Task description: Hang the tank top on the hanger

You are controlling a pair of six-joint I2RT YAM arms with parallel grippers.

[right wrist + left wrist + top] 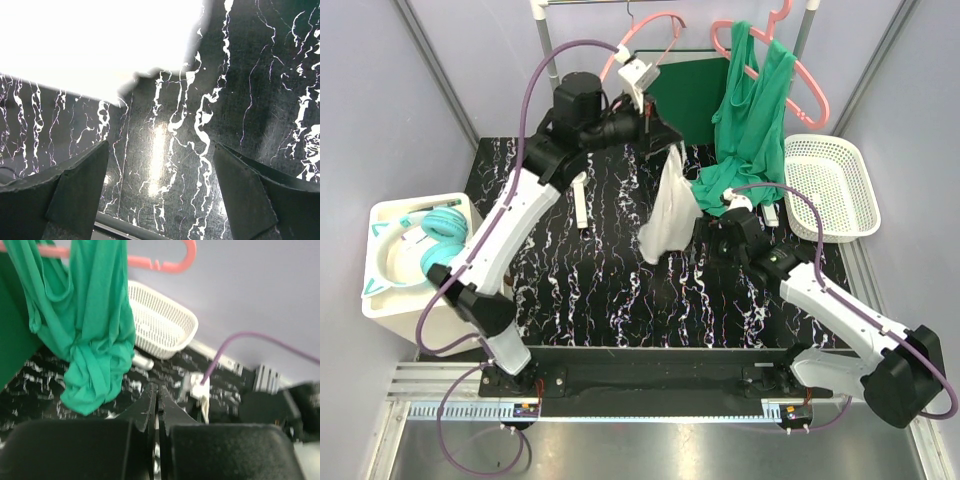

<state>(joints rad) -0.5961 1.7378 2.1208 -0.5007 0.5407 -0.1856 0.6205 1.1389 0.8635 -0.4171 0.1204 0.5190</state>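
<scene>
Left claw (156, 392) clenched, seemingly on tank top (665, 215); right claw (160, 146) released; bin (388, 298) holds headphones (442, 228).

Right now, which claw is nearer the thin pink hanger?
Left. The left claw is raised close beside the hanger, shut on the white top; the right claw is open, low over the table, farther off.
</scene>
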